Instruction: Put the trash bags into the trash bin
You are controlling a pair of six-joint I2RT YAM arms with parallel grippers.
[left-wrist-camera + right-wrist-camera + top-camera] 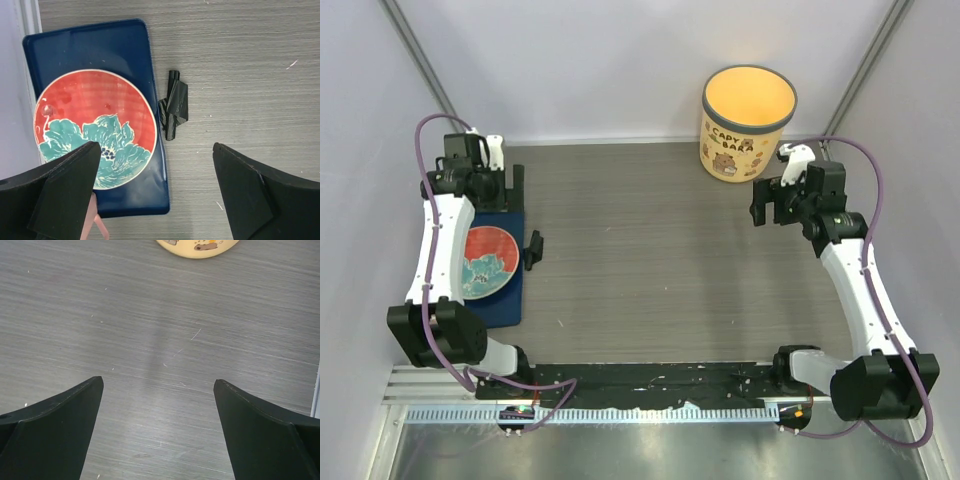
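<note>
**On grey table (650,260), trash bag (174,105) lay well apart from trash bin (747,125)**

The cream trash bin stood upright at the far right, mouth open. At left, a blue tray (130,45) held a red floral plate (95,120). The left arm (440,240) stretched forward above the tray and the right arm (860,290) reached toward the bin. The left gripper (155,165) and right gripper (157,390) hung with jaws spread wide, gripping nothing. The folded black bag lay just beside the tray's right edge, its long axis parallel to it.
</note>
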